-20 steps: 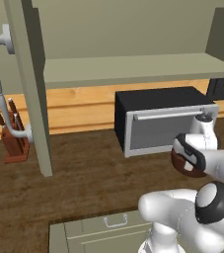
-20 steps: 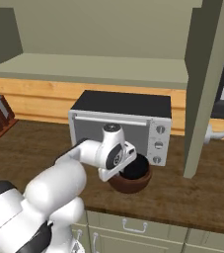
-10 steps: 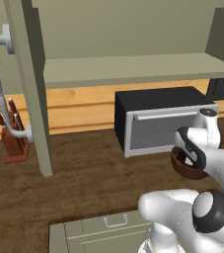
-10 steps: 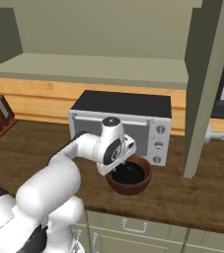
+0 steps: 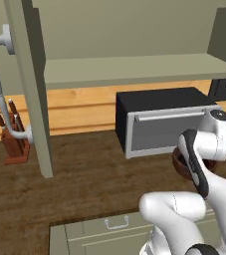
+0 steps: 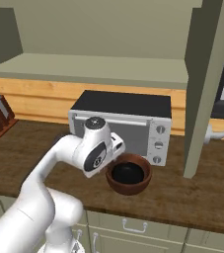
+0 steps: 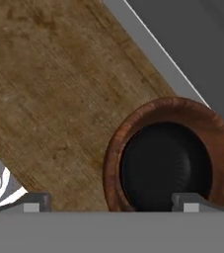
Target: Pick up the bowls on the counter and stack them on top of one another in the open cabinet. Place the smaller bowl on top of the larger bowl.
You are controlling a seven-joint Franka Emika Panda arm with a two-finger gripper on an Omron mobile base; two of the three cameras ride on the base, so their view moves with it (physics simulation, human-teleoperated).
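The larger bowl (image 6: 129, 174), reddish-brown with a dark inside, stands on the counter (image 6: 29, 148) just in front of a microwave. In the hand view this bowl (image 7: 170, 158) lies close below my gripper (image 7: 113, 203), which is open and straddles the near-left rim: one fingertip (image 7: 34, 202) is outside it, the other over the dark inside. In the left base view a sliver of the bowl (image 5: 179, 167) peeks from behind the arm. My gripper (image 6: 114, 150) hangs at the bowl's left edge. The open cabinet's shelf (image 5: 134, 69) is bare above. The smaller black bowl sits inside the larger one.
A black and silver microwave (image 6: 123, 121) stands right behind the bowl. The cabinet's open doors (image 5: 32, 89) (image 6: 207, 89) hang down at both sides, one with a long grey handle (image 5: 0, 89). A knife block (image 5: 15, 144) sits at the far left. Drawer fronts (image 5: 114, 226) run below.
The arm's elbow has swung lower and forward while the hand stays over the brown bowl's left rim. The bowl has not moved.
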